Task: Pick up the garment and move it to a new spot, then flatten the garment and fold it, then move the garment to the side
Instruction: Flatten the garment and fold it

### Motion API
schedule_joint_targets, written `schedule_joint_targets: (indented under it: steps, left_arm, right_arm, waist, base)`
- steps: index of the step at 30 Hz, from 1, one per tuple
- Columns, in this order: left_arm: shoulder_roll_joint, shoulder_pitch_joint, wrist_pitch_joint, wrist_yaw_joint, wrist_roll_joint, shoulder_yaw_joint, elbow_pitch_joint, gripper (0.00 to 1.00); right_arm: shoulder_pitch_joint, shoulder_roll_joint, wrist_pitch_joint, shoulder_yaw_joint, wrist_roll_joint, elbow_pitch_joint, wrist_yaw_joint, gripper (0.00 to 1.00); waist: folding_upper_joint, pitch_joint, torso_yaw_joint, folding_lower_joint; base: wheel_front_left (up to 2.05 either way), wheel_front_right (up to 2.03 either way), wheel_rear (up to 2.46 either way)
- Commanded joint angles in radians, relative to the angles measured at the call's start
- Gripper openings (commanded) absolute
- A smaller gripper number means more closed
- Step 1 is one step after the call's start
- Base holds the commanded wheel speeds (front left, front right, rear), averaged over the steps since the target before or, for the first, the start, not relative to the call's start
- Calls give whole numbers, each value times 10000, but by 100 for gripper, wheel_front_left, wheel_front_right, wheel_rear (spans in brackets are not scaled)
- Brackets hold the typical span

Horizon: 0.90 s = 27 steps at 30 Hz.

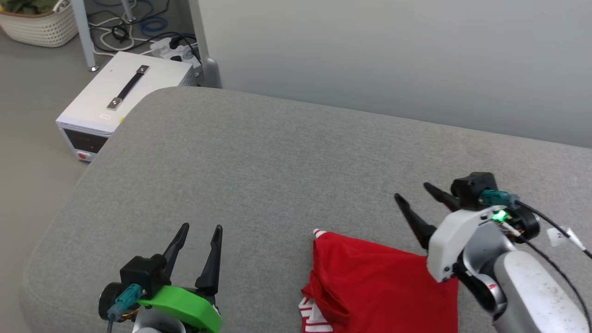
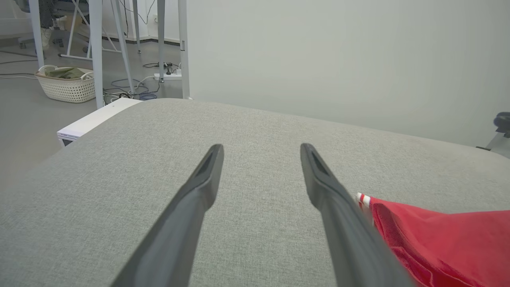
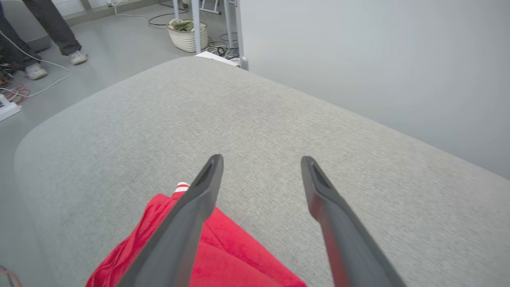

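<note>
Left gripper [image 1: 201,226] low by the cushion's [image 1: 277,152] front edge, fingers spread wide, empty, pointing toward the far edge. Red jersey [image 1: 370,282] rumpled at the front edge, just to the right. Right gripper [image 1: 412,190] over the jersey's right side, angled leftward, fingers spread, empty.

Red garment [image 1: 384,286], red-white striped trim; grey cushion [image 1: 259,175].

No text can be made out: the small white tag [image 1: 558,236] at the head view's right edge and the label [image 1: 105,116] on the white box [image 1: 92,104] are too small to read.
</note>
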Motion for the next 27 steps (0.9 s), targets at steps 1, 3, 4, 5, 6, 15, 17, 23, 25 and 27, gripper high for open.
schedule_joint_targets:
  steps: [1, 3, 4, 5, 6, 15, 17, 23, 25, 27]
  left_arm:
    - [-82, 0, -59, -69, 55, 38, -52, 100]
    - [-144, 14, -59, -89, 32, 58, -81, 100]
    - [-171, 27, -59, -96, 37, 63, -98, 100]
    - [-190, 37, -59, -101, 42, 72, -106, 100]
    - [-214, 49, -59, -106, 52, 83, -110, 100]
    - [-465, 294, -59, -165, -4, 419, -365, 100]
    - [-522, 455, -59, -190, -34, 585, -549, 100]
    - [-654, 940, -59, -274, 210, 894, -990, 100]
    - [-745, 1025, -59, -292, 347, 978, -1100, 100]
    - [-851, 1078, -59, -310, 477, 1046, -1178, 100]
  right_arm:
    - [-23, -266, -222, -115, -237, -124, -7, 100]
    - [79, -647, -524, -375, -546, -300, -7, 100]
    - [163, -818, -690, -529, -696, -399, -7, 100]
    - [244, -943, -829, -654, -817, -488, -7, 100]
    - [363, -1074, -1023, -825, -959, -605, -7, 100]
    - [2139, -1193, -2236, -2663, -1427, -1712, -7, 100]
    - [2622, -1102, -2482, -3076, -1528, -2012, -7, 100]
    - [3862, -555, -3166, -3855, -1750, -2640, -7, 100]
    - [4079, -266, -3472, -4124, -1790, -2649, -7, 100]
    - [4253, -29, -3762, -4224, -1878, -2602, -7, 100]
  waist:
    - [0, -52, -392, 0]
    - [0, -69, -585, 0]
    - [0, -74, -680, 0]
    - [0, -77, -760, 0]
    - [0, -84, -847, 0]
    - [0, -143, -1274, 0]
    - [0, -126, -1340, 0]
    - [0, -58, -1436, 0]
    - [0, -26, -1444, 0]
    - [0, -9, -1442, 0]
  base:
    - [0, 0, 0]
    - [0, 0, 0]
    - [0, 0, 0]
    - [0, 0, 0]
    - [0, 0, 0]
    - [0, 0, 0]
    - [0, 0, 0]
    - [0, 0, 0]
    - [0, 0, 0]
    - [0, 0, 0]
